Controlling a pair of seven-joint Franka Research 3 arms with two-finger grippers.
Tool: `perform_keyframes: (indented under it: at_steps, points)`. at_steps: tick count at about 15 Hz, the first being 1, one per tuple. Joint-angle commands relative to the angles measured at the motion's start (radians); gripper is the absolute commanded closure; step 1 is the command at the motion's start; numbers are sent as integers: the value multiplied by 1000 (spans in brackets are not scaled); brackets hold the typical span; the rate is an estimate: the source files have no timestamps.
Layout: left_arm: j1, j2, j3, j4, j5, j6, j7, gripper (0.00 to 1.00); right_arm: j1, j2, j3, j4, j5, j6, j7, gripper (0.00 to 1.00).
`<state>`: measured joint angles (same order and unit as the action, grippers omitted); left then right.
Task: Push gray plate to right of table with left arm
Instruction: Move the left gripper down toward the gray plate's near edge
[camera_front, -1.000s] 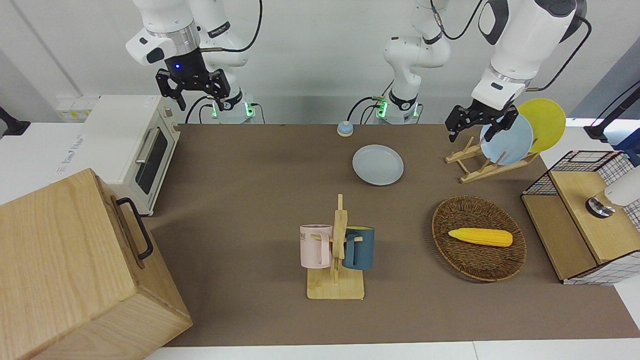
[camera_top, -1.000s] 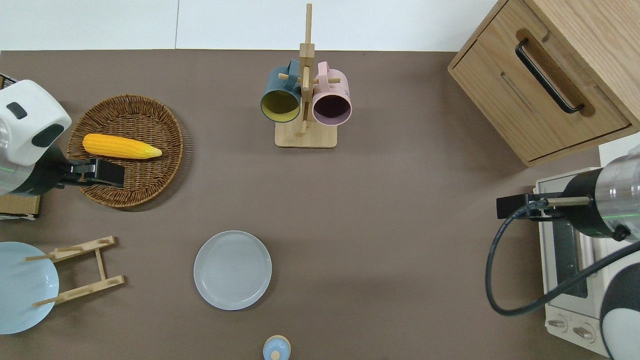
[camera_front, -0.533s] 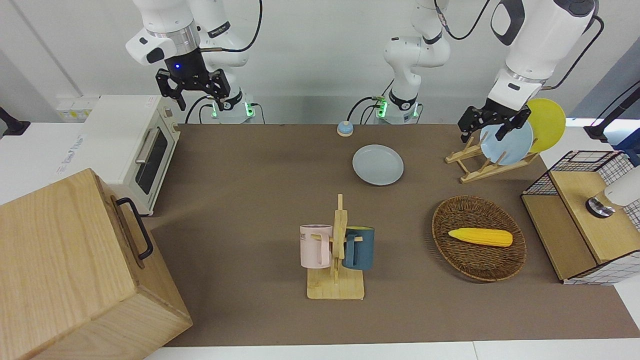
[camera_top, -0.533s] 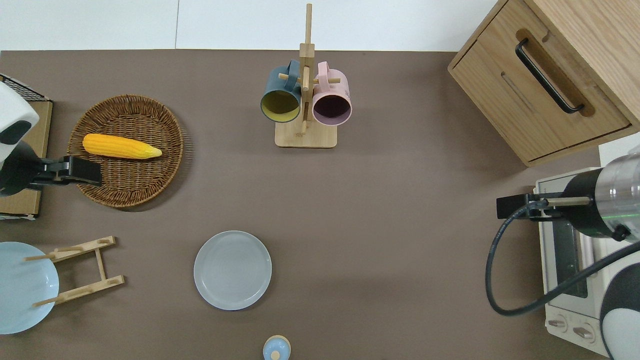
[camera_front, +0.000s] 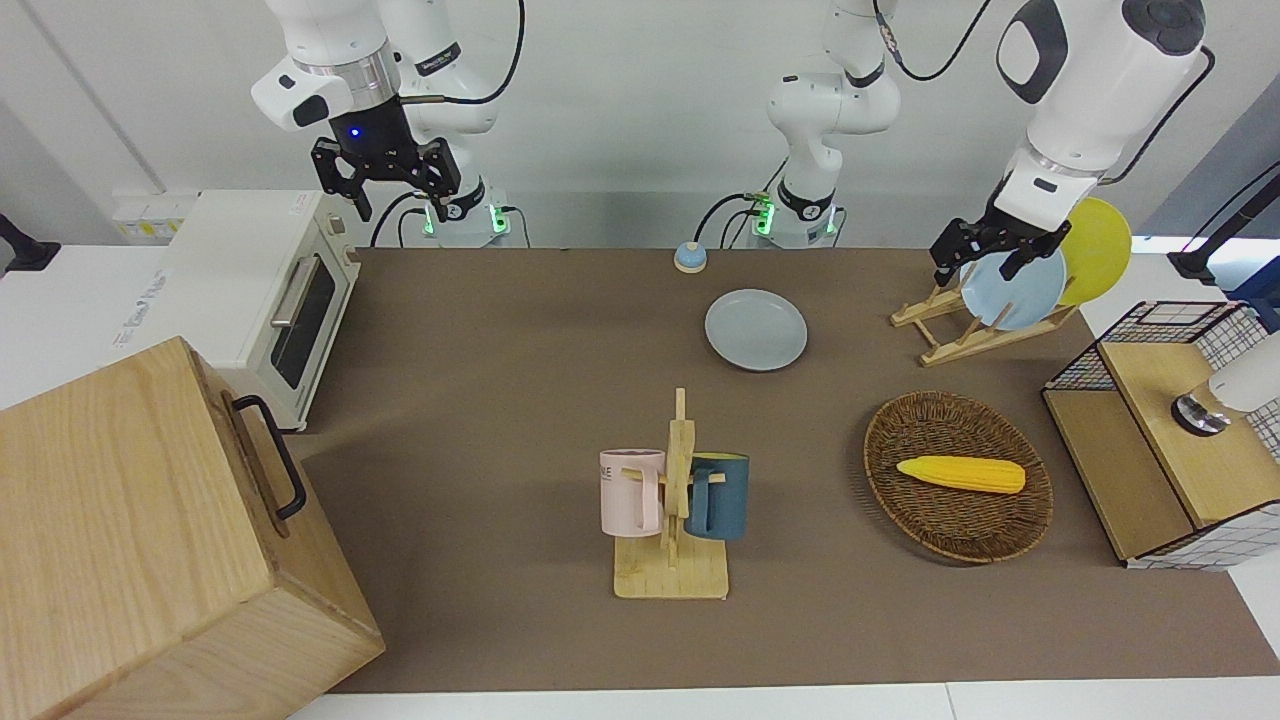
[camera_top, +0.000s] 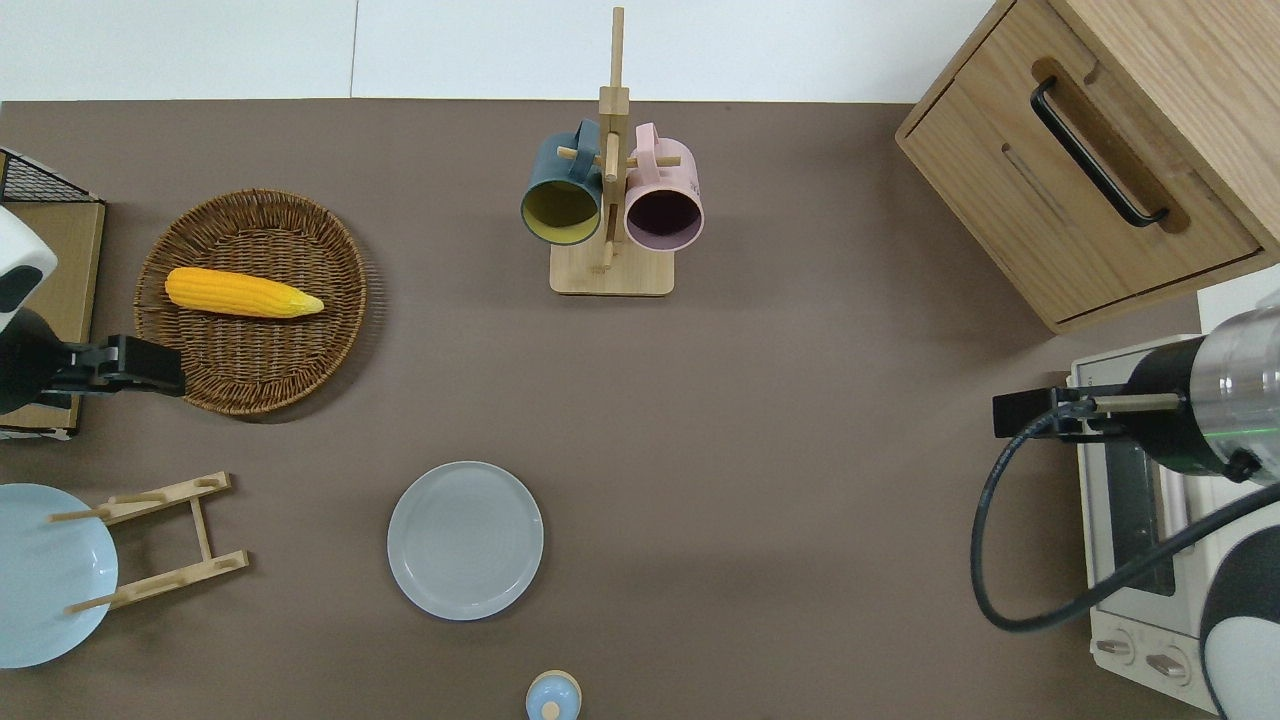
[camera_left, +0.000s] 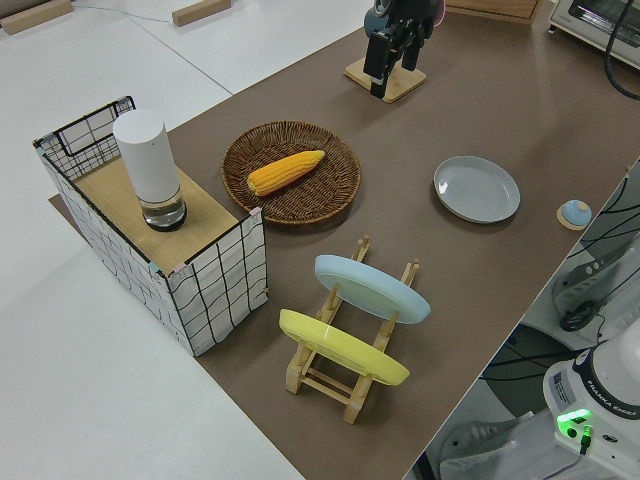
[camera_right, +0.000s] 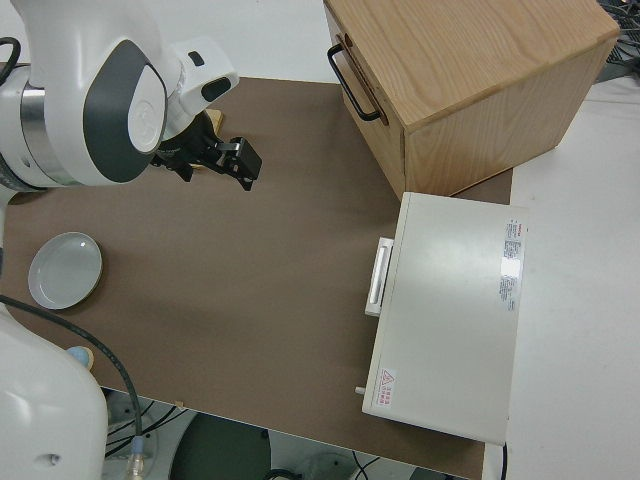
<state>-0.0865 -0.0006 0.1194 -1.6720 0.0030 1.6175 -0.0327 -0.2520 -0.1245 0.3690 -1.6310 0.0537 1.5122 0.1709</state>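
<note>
The gray plate (camera_front: 755, 328) lies flat on the brown table (camera_front: 500, 400), near the robots' edge and about midway along it; it also shows in the overhead view (camera_top: 465, 540) and the left side view (camera_left: 477, 188). My left gripper (camera_front: 986, 262) is open and empty, up in the air. In the overhead view it (camera_top: 165, 366) is over the wicker basket's rim, well apart from the plate, toward the left arm's end. My right arm is parked, its gripper (camera_front: 388, 192) open.
The wicker basket (camera_front: 900, 500) holds a corn cob (camera_front: 960, 474). A wooden rack (camera_front: 945, 345) holds a sky-blue plate and a yellow plate. A mug rack (camera_front: 672, 570), a small blue knob (camera_front: 690, 257), a toaster oven (camera_front: 240, 270), a wooden cabinet (camera_front: 120, 540) and a wire crate (camera_front: 1170, 470) stand around.
My left gripper has drawn back toward the left arm's end of the table, farther from the gray plate. The plate and the right arm have not moved.
</note>
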Motion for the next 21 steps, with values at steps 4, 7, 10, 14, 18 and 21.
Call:
perform_keyframes:
  at_steps: [4,7,10,14,18,21]
  points:
    - [-4,-145,26,-351,-53,186,-22,11,-24,-27,14,-27,21,-1,10,5]
    - [-16,-186,11,-457,-69,251,-99,15,-24,-27,14,-27,21,0,10,5]
    - [-16,-202,-10,-521,-95,277,-107,19,-24,-27,14,-27,21,0,12,5]
    - [-6,-254,-88,-659,-104,387,-190,28,-24,-27,14,-27,21,0,12,5]
    - [-3,-252,-148,-761,-152,498,-220,46,-24,-27,14,-27,21,0,12,5]
    - [-3,-248,-175,-795,-153,521,-231,53,-24,-27,14,-27,21,0,10,5]
